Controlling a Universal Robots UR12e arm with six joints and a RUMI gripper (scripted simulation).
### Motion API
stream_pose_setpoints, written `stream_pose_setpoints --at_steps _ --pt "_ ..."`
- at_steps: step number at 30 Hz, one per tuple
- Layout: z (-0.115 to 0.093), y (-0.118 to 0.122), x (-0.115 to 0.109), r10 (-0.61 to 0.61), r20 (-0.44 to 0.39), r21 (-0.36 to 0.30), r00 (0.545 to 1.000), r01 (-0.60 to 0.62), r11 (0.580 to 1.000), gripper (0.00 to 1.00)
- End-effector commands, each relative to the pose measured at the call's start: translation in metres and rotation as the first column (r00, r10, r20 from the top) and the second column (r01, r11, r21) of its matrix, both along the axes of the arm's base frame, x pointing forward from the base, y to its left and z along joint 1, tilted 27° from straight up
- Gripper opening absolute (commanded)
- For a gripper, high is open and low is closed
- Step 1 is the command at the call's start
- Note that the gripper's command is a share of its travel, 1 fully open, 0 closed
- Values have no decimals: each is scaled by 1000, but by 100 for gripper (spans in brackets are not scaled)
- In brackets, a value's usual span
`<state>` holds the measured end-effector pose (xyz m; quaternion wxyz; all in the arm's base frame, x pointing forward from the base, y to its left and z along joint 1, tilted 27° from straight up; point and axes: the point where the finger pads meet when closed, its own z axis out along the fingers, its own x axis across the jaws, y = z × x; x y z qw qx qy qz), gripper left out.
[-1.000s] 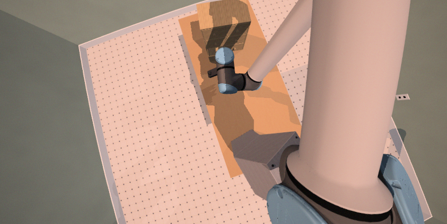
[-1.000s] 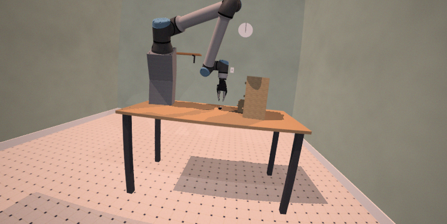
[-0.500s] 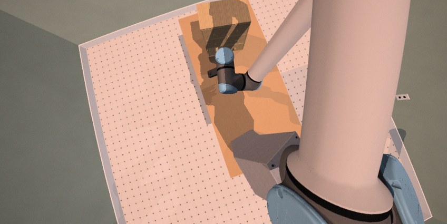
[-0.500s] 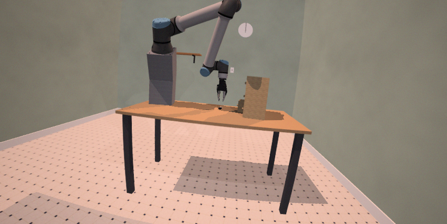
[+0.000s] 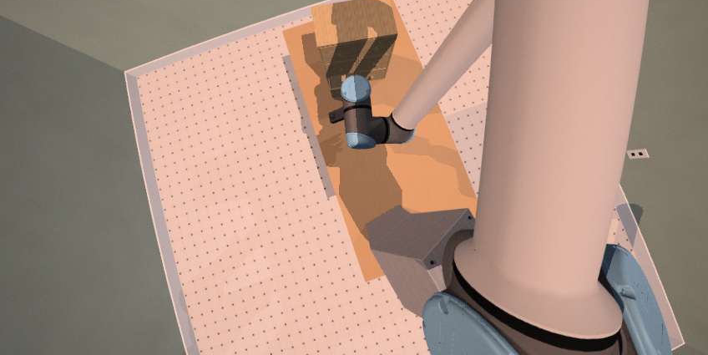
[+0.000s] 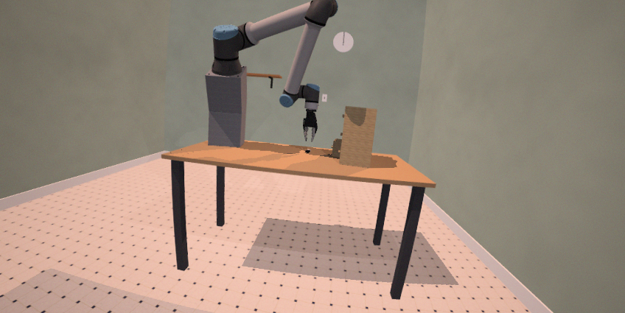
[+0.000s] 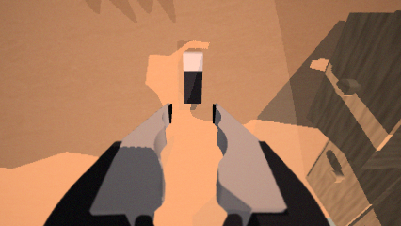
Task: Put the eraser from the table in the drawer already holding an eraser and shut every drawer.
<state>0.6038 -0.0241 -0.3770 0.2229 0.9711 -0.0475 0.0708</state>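
Observation:
The eraser [image 7: 193, 77], a small black block with a white end, lies flat on the wooden table just in front of my fingertips in the wrist view. It shows as a dark speck in the exterior view [image 6: 307, 150]. My gripper [image 7: 192, 104] [image 6: 309, 136] points straight down above it, narrowly open and empty, with the gap a little wider than the eraser. It hangs a short way above the table. The wooden chest [image 6: 357, 136] stands upright to the right of the eraser, and a low drawer [image 6: 336, 148] juts out slightly. Drawer knobs [image 7: 348, 86] show in the wrist view.
The arm's grey pedestal [image 6: 225, 108] stands at the table's other end. In the top view the wrist [image 5: 355, 103] hides the gripper and eraser, and the chest [image 5: 355, 38] lies behind it in shadow. The table edge runs close along the left.

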Motion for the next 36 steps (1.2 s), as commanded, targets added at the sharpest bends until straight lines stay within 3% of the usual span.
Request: stream_pose_setpoints --at_steps 1,36 --pt "-3 -2 1 -1 2 1 1000 1 1000 23" --pt "-40 -21 7 -1 2 1 1000 1 1000 23"
